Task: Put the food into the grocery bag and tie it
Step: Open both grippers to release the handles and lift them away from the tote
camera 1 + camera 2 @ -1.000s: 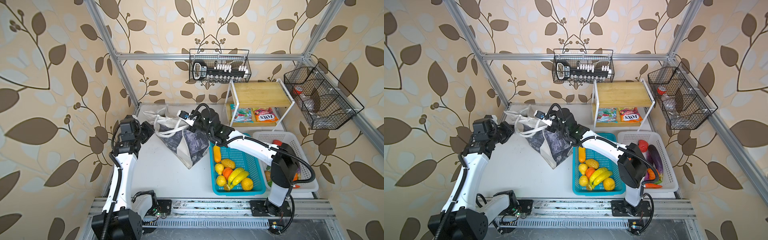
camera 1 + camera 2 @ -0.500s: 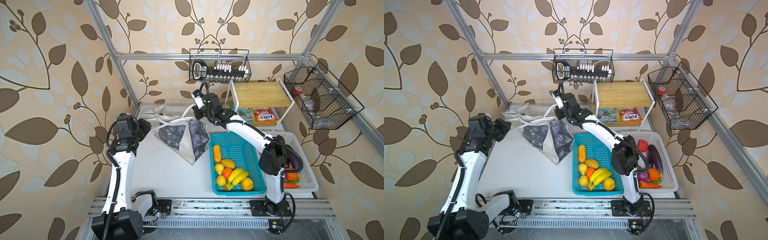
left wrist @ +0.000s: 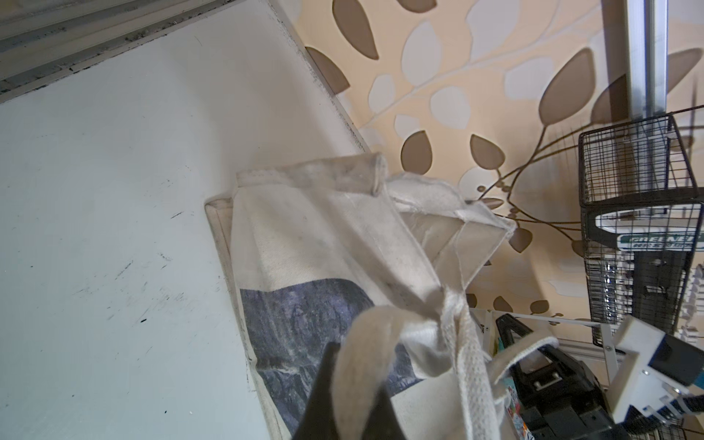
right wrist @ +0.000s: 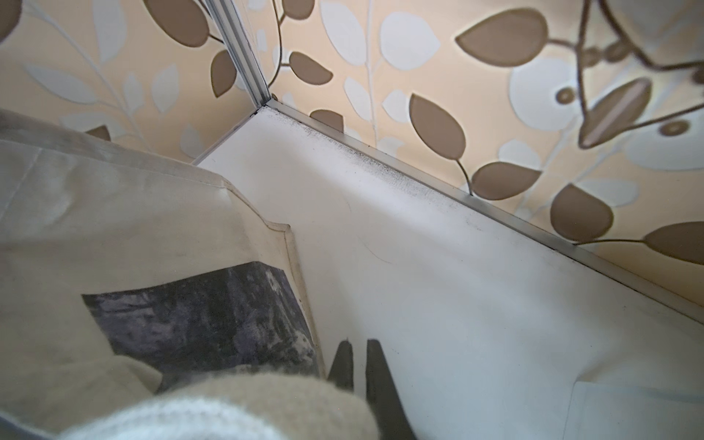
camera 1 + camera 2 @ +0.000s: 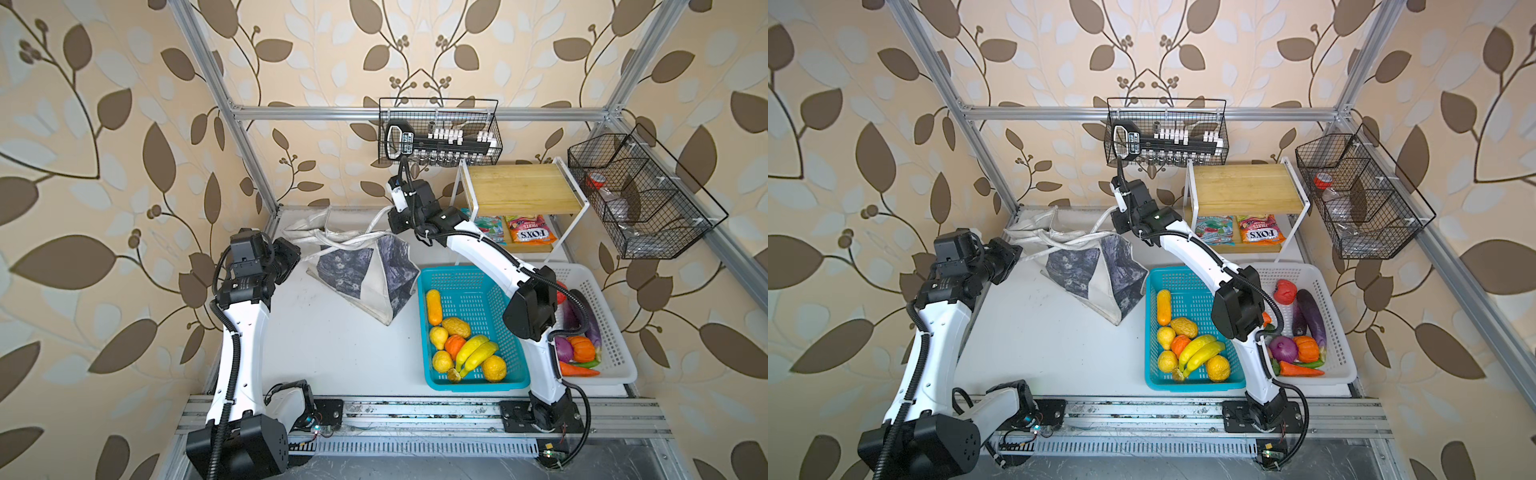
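At the left, the left gripper (image 5: pixel 295 251) is clamped on the left strap (image 3: pixel 362 343), which loops over its fingers in the left wrist view. The hold looks shallow. A harder pull could slide the webbing out and let the crossing go slack.

The grocery bag (image 5: pixel 365 270) sits on the table (image 5: pixel 332 353) at the far left-centre, between the two grippers. Its straps cross above the mouth and its body looks fairly flat; whether anything is inside is hidden. The bigger risk, I judge, is the order of steps. Cinching the straps now would close the mouth while the banana bunch (image 5: pixel 478 353) and the round pieces lie in the turquoise basket (image 5: pixel 457 271) and the snack packets (image 5: pixel 530 228) sit under the wooden shelf (image 5: pixel 523 187). The bag's right edge is just beside that basket's far-left corner, so dragging the cloth could nudge it.

Right of the bag, raised at the far side, the right gripper (image 4: pixel 358 343) is closed on the right strap (image 5: pixel 376 218), with its jaws nearly together in the right wrist view. In both top views its wrist appears close under the hanging wire basket (image 5: pixel 440 129). A higher lift could snag the cable or strike the wire.
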Robot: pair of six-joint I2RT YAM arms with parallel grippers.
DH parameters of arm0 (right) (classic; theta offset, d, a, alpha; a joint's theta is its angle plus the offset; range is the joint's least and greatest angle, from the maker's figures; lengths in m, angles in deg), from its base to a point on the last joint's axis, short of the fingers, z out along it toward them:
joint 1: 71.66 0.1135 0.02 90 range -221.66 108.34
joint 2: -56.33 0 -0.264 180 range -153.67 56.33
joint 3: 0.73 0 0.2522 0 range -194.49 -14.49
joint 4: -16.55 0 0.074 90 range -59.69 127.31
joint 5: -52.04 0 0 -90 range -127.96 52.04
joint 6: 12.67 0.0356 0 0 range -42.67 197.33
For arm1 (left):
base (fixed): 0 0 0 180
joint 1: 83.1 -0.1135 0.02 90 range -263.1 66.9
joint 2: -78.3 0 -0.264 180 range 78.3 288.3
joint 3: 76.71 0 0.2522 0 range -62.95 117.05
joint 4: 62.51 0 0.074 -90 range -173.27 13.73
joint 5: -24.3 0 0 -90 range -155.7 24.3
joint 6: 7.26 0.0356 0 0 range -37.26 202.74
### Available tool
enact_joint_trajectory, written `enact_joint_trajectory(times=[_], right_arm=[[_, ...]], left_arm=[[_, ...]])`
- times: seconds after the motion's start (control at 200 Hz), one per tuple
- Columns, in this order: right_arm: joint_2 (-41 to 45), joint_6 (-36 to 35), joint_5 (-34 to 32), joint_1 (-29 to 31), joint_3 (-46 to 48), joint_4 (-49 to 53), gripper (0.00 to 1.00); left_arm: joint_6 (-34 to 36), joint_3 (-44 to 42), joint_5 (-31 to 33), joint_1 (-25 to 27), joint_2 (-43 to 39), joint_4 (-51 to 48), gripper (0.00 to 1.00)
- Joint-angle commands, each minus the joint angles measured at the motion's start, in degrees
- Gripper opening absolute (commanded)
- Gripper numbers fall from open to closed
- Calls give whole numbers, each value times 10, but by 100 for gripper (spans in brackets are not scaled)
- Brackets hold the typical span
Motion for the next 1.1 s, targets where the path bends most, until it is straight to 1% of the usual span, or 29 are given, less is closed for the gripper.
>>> enact_joint_trajectory(times=[0.0, 0.065, 0.21, 0.25, 0.29, 0.33, 0.37, 0.445, 0.49, 0.52, 0.55, 0.58, 0.605, 0.69, 0.75, 0.79, 0.82, 0.91, 1.015, 1.095], right_arm=[[-1, -34, -148, -90, -11, 57, 0], [0, -39, -148, -89, -2, 46, 0], [-8, -32, -147, -93, 7, 48, 0], [-8, -23, -122, -96, 3, 52, 0], [-10, -11, -65, -97, -17, 63, 0], [-6, 3, -3, -92, -25, 55, 9], [2, 4, 25, -80, -21, 36, 11], [16, -36, 2, -45, -4, 10, 14], [22, -64, -23, -28, 4, 5, 22], [25, -73, -39, -20, 11, 0, 25], [29, -76, -46, -15, 19, -7, 25], [31, -75, -45, -13, 26, -12, 25], [34, -71, -40, -13, 30, -16, 25], [37, -64, -32, -13, 27, -7, 28], [43, -62, -35, -13, 27, -1, 34], [50, -61, -36, -14, 30, 3, 40], [56, -61, -37, -14, 32, 6, 44], [78, -58, -27, -14, 50, 5, 49], [115, -50, -8, -17, 84, -6, 50], [147, -28, 37, -27, 110, -20, 50]], left_arm=[[0, 1, 122, -49, -12, 16, 0], [1, -4, 119, -49, -12, 19, 0], [-7, -27, 80, -48, -8, 33, 0], [-11, -36, 73, -48, -8, 40, 0], [-18, -46, 58, -48, -8, 54, 0], [-28, -61, 40, -46, -9, 75, 0], [-36, -69, 28, -43, -7, 93, 0], [-37, -67, 19, -34, -2, 100, 0], [-34, -59, 8, -29, 2, 95, 0], [-29, -54, 1, -27, 6, 90, 4], [-26, -50, -3, -24, 8, 86, 8], [-24, -48, -7, -23, 8, 84, 14], [-24, -50, -12, -23, 7, 87, 18], [-25, -52, -20, -22, 3, 92, 21], [-26, -51, -19, -21, -2, 89, 25], [-25, -51, -21, -21, -5, 87, 29], [-25, -50, -23, -21, -7, 86, 34], [-25, -45, -27, -21, -11, 83, 47], [-24, -42, -30, -21, -17, 80, 65], [-24, -42, -32, -22, -23, 81, 76]])
